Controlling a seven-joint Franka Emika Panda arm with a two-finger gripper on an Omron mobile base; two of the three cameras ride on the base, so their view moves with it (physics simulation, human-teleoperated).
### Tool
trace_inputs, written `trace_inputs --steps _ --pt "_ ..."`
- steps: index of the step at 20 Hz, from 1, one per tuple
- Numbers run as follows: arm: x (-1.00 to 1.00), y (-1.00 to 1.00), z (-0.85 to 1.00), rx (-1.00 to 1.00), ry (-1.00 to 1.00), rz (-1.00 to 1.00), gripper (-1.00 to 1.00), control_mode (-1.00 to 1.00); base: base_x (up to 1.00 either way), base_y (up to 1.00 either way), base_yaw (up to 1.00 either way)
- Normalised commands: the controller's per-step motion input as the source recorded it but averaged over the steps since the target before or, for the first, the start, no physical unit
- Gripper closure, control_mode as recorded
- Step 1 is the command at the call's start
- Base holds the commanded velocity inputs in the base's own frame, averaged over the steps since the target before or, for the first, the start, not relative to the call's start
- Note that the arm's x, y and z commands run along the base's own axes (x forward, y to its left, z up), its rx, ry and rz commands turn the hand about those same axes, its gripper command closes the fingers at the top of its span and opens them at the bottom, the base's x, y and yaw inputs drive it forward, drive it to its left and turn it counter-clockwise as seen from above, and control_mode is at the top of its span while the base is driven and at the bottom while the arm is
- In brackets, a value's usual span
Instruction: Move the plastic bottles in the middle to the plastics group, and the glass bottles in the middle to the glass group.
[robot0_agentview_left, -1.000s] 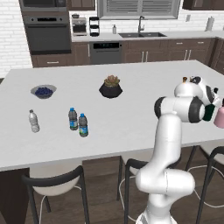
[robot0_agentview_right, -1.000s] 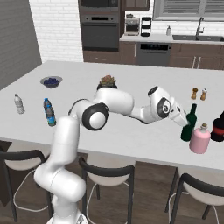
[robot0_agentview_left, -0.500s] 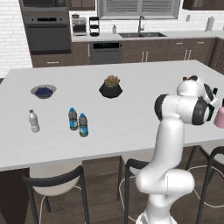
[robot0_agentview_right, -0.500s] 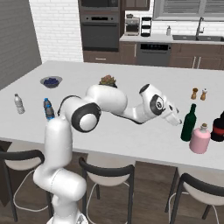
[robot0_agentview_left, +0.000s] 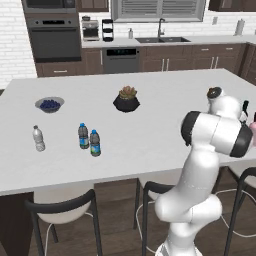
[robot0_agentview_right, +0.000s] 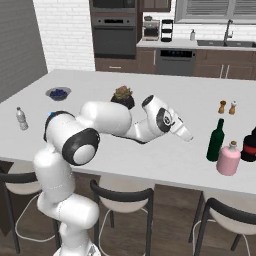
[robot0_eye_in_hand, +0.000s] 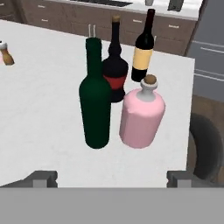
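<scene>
Now the pincer (robot0_eye_in_hand: 112, 175) stands wide open and empty, its two tips low in the hand view with the bottles beyond them, so my guess is that the step in hand is backing off after a placement at the glass end. To do this well, the arm should pull straight back and up, away from the dark-green bottle (robot0_eye_in_hand: 95, 100) and the pink bottle (robot0_eye_in_hand: 142, 114), which stand just beside each other near the right end of the surface (robot0_agentview_right: 150, 95); any sideways swing risks clipping them or the two bottles behind. By size: one large white surface; then four glass bottles at its right end, namely the green one, a black bottle with a red band (robot0_eye_in_hand: 115, 65), a dark bottle with a pale label (robot0_eye_in_hand: 143, 48) and the squat pink one, all upright and close together near the front right corner. One black plant pot (robot0_agentview_left: 126, 102) sits mid-surface toward the far edge, and one bowl of dark berries (robot0_agentview_left: 49, 104) lies toward the left end. Three small plastic bottles stand at the left end near the front edge: two blue-labelled ones (robot0_agentview_left: 89, 139) just beside each other and a paler one (robot0_agentview_left: 38, 138) apart, nearer the left edge. Two small orange shakers (robot0_agentview_right: 227, 106) stand behind the glass group. Judging by this, the sorting looks nearly or fully done.
</scene>
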Motion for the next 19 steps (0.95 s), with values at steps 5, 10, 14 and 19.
trace_inputs --steps 5,10,14,19 --pt "-0.29 0.63 0.32 0.05 0.38 0.46 -1.0 -1.0 0.0 0.0 0.0" --pt "-0.36 0.67 0.33 0.13 0.26 0.36 -1.0 -1.0 0.0 0.0 0.0" --pt "-0.44 0.69 0.28 0.16 0.02 0.19 -1.0 -1.0 0.0 0.0 0.0" --pt "-0.53 0.72 0.1 0.17 -0.05 0.12 -1.0 -1.0 0.0 0.0 0.0"
